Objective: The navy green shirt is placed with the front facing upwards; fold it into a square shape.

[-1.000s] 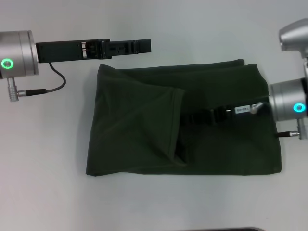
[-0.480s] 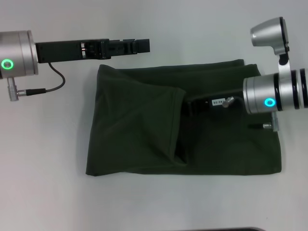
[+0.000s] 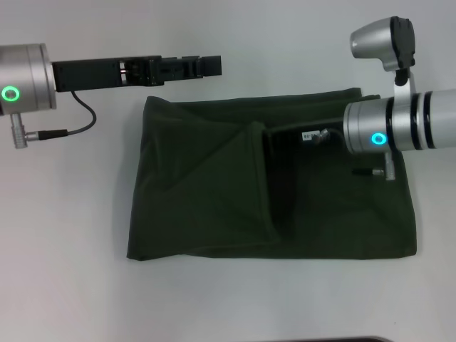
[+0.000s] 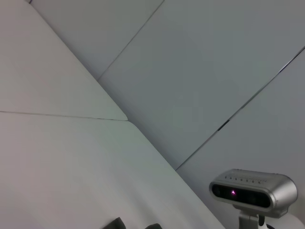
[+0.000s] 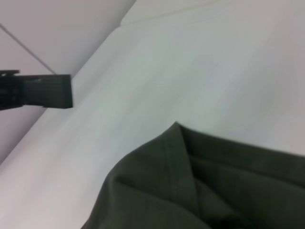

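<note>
- One shirt (image 3: 206, 192) lies on the table (image 3: 71, 285), folded to a wide dark green rectangle, plain side up, in the middle of the head view.
- One flap of the shirt (image 3: 214, 171) is doubled over from the robot's left; its free edge runs near-to-far across the middle of the cloth, with a dark crease beside it.
- Two arms show: the left from the left edge of the head view, the right from the right edge.
- The right gripper (image 3: 285, 135) reaches in over the far half of the shirt, pointing toward the flap's far corner. Its dark fingers merge with the dark cloth, but it is shut; I cannot tell whether it is grasping the flap.
- The right arm's silver wrist covers part of the shirt's far right corner.
- The right wrist view looks along the table to a raised, peaked fold of the shirt (image 5: 190, 186), with the left gripper (image 5: 38, 90) beyond it.
- The left gripper (image 3: 210, 66) hangs level just past the shirt's far edge, apart from the cloth. Its fingers show as a dark block, but they are open.
- One grey camera (image 4: 252, 188) shows in the left wrist view.
</note>
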Controlling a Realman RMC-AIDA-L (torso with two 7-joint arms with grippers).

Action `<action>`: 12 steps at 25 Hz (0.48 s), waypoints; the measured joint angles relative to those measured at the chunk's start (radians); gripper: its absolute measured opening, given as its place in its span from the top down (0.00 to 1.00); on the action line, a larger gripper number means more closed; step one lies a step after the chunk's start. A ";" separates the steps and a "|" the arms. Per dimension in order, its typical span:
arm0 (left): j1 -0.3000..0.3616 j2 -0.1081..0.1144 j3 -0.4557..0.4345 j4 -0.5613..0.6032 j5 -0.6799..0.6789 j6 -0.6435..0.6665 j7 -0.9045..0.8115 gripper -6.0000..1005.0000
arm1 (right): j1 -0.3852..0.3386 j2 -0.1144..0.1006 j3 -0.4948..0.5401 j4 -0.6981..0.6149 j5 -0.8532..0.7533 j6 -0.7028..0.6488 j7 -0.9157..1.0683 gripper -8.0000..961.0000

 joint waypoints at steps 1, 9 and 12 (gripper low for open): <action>0.000 0.000 -0.003 0.000 0.000 0.000 0.000 0.31 | 0.003 0.000 0.000 0.009 0.011 0.016 -0.015 0.99; -0.005 -0.001 -0.017 0.000 -0.001 -0.002 0.000 0.31 | 0.003 0.001 -0.001 0.031 0.135 0.034 -0.148 0.98; -0.006 -0.001 -0.021 0.000 -0.001 -0.008 0.002 0.31 | -0.002 0.001 0.005 0.037 0.170 0.040 -0.205 0.98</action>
